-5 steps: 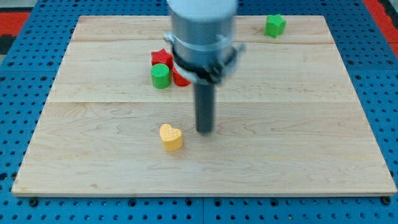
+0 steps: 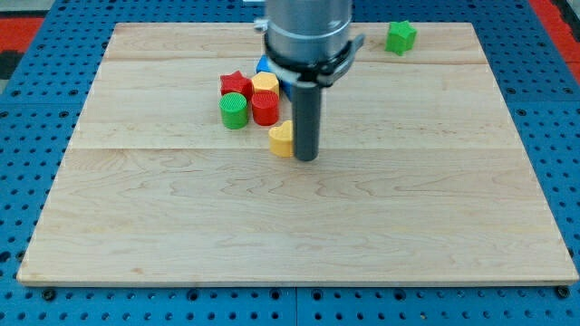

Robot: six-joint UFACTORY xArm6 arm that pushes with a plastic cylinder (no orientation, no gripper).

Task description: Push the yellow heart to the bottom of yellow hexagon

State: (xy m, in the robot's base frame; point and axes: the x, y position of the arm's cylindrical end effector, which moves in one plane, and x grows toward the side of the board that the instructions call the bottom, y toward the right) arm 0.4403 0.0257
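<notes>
The yellow heart [image 2: 281, 139] lies on the wooden board, just below and to the right of the red cylinder [image 2: 265, 108]. The yellow hexagon [image 2: 266, 83] sits above that cylinder, in the cluster at the board's upper middle. My tip [image 2: 305, 158] rests on the board against the heart's right side. The rod hides part of the heart's right edge.
A red star [image 2: 235, 85] and a green cylinder [image 2: 234, 110] stand left of the hexagon and the red cylinder. A blue block [image 2: 264, 65] peeks out above the hexagon, partly hidden by the arm. A green block [image 2: 401, 36] lies at the board's top right.
The yellow heart has moved up and to the right, from the board's lower middle to just below the cluster. My tip has moved up with it, and the hexagon and blue block now show.
</notes>
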